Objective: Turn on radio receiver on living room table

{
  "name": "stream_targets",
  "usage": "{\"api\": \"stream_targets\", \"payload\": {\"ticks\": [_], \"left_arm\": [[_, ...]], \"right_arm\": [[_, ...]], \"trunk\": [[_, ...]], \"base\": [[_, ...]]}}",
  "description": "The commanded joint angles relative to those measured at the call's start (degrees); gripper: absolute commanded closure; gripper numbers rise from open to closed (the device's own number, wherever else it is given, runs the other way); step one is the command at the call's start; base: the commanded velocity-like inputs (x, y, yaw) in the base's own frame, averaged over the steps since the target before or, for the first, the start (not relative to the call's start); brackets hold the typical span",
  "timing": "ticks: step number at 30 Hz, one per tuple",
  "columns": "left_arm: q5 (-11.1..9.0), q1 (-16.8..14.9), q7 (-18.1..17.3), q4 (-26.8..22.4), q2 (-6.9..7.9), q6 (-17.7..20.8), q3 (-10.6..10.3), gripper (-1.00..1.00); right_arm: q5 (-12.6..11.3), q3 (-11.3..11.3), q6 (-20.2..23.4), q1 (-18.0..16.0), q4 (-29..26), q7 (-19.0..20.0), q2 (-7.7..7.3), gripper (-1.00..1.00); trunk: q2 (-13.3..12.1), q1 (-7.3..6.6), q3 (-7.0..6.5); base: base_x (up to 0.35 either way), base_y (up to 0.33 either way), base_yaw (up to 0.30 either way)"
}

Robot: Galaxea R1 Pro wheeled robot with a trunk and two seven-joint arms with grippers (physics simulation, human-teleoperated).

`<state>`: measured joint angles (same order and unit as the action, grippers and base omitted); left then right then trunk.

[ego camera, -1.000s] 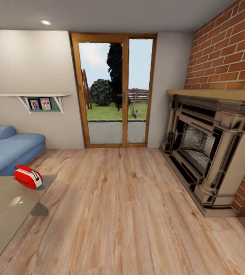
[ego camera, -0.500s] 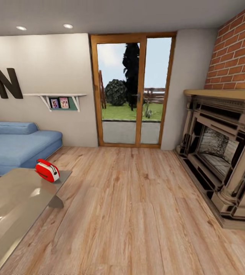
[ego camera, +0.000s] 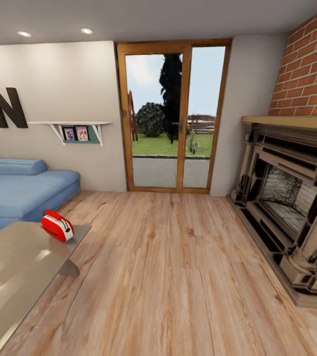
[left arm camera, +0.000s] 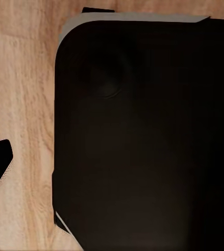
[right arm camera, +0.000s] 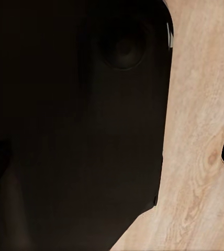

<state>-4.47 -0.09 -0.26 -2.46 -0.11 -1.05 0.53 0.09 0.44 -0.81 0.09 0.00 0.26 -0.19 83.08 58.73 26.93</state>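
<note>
Sitting near the far corner of the table (ego camera: pixel 15 277) is the radio receiver (ego camera: pixel 57 226), a small shiny red box with white stripes. It rests on the smooth grey-beige top, close to the edge by the wood floor (ego camera: pixel 178 277). The table is low and shiny, at the left side of the head view. Behind it is a blue sofa (ego camera: pixel 22 190) against the beige wall. A big dark letter N (ego camera: pixel 5 107) hangs on that wall, and beside it is a white shelf (ego camera: pixel 72 127) with two little photos. A glass door (ego camera: pixel 173 116) with a wood frame is in the middle, with grass and a bush outside. On the right is a stone fireplace (ego camera: pixel 292 198) under a red brick wall (ego camera: pixel 309 69).

Both wrist views show a big dark robot part over the light wood floor. I cannot tell whether either gripper is apart or together.
</note>
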Motion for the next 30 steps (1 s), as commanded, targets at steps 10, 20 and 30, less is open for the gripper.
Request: {"api": "stream_targets", "payload": {"ticks": [10, 20, 30], "left_arm": [[0.0, 0.0, 0.0, 0.0, -0.02, 0.0, 0.0, -1.00], [0.0, 0.0, 0.0, 0.0, 0.02, 0.0, 0.0, -1.00], [0.0, 0.0, 0.0, 0.0, 0.03, 0.0, 0.0, -1.00]], "right_arm": [[0.0, -0.1, 0.0, 0.0, 0.0, 0.0, -0.04, -1.00], [0.0, -0.1, 0.0, 0.0, 0.0, 0.0, -0.07, -1.00], [-0.1, -0.2, 0.0, 0.0, 0.0, 0.0, 0.01, -1.00]], "trunk": [[0.0, 0.00, 0.00], [0.0, 0.00, 0.00], [0.0, 0.00, 0.00]], "base": [[0.321, 0.000, 0.000], [0.322, 0.000, 0.000], [0.322, 0.000, 0.000]]}}
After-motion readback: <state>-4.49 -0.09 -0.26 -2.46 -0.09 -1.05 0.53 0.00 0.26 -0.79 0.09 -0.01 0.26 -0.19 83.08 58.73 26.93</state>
